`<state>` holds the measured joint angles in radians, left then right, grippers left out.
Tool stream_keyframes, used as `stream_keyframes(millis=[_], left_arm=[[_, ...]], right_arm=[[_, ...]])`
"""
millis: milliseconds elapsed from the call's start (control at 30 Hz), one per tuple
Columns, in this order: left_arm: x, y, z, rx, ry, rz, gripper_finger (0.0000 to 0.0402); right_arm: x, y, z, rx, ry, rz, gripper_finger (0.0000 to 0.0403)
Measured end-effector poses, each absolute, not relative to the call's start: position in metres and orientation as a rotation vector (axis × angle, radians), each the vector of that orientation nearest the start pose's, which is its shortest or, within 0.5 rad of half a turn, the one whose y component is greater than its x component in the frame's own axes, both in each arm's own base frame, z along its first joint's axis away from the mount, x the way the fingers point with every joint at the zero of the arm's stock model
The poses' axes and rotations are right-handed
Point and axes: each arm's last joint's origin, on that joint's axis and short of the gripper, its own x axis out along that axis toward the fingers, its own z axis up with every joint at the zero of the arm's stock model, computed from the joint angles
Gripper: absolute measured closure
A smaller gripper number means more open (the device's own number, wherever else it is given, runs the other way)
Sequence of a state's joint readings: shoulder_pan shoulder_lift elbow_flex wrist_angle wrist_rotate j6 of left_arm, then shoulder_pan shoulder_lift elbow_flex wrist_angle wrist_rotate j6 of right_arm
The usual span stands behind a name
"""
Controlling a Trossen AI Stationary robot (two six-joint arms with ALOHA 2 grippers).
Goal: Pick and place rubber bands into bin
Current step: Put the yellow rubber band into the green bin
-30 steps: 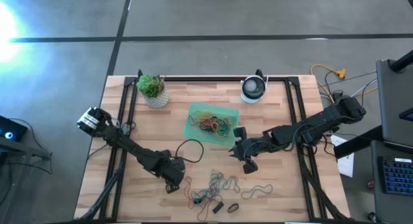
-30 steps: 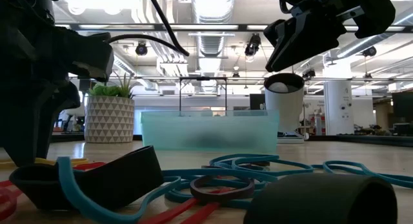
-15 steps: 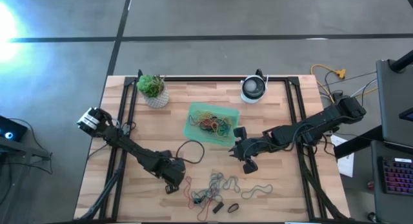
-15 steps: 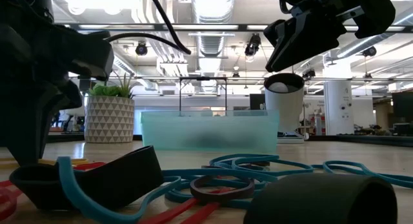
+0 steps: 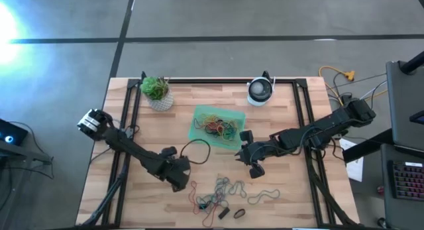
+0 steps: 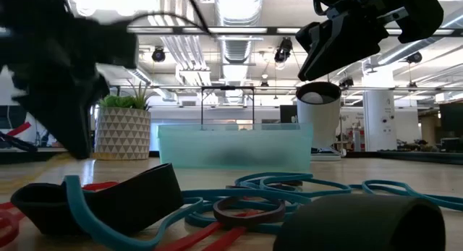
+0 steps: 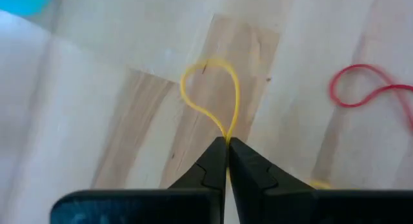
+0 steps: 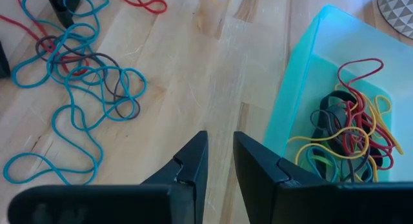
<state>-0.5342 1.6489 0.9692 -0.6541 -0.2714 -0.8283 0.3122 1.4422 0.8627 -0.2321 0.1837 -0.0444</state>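
Left claw (image 7: pixel 227 145) clamped on a yellow rubber band (image 7: pixel 210 98), its loop stretching straight ahead of the fingertips over bare worktop (image 5: pixel 142 134). Right claw (image 8: pixel 219 153), fingers slightly apart and holding nothing, hangs just beside the bin (image 5: pixel 199 132) edge. Loose rubber bands (image 5: pixel 222 193) lie near the front edge; more fill the bin.

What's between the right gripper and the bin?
Nothing: the right gripper hangs beside the bin with only bare table in the short stretch between, clearest in the right wrist view. It holds no band.
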Motion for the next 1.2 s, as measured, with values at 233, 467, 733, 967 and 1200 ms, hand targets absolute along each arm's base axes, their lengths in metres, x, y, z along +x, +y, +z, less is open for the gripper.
stream_keyframes(millis=[233, 467, 733, 967, 1200], left_arm=[[0.253, -0.137, 0.180, -0.145, 1.126, 0.319, 0.0401], [0.262, -0.127, 0.200, -0.030, 1.008, 0.356, 0.0401], [0.287, -0.105, 0.232, 0.199, 0.904, 0.413, 0.0401], [0.311, -0.071, 0.270, 0.403, 0.842, 0.510, 0.0401], [0.328, -0.025, 0.292, 0.467, 0.824, 0.592, 0.0401]], right_arm=[[0.278, 0.084, 0.211, -0.242, 0.788, 0.139, 0.0335], [0.278, 0.084, 0.211, -0.242, 0.788, 0.139, 0.0335], [0.278, 0.084, 0.211, -0.242, 0.787, 0.139, 0.0335], [0.278, 0.084, 0.211, -0.242, 0.787, 0.139, 0.0335], [0.278, 0.084, 0.211, -0.242, 0.787, 0.139, 0.0335]])
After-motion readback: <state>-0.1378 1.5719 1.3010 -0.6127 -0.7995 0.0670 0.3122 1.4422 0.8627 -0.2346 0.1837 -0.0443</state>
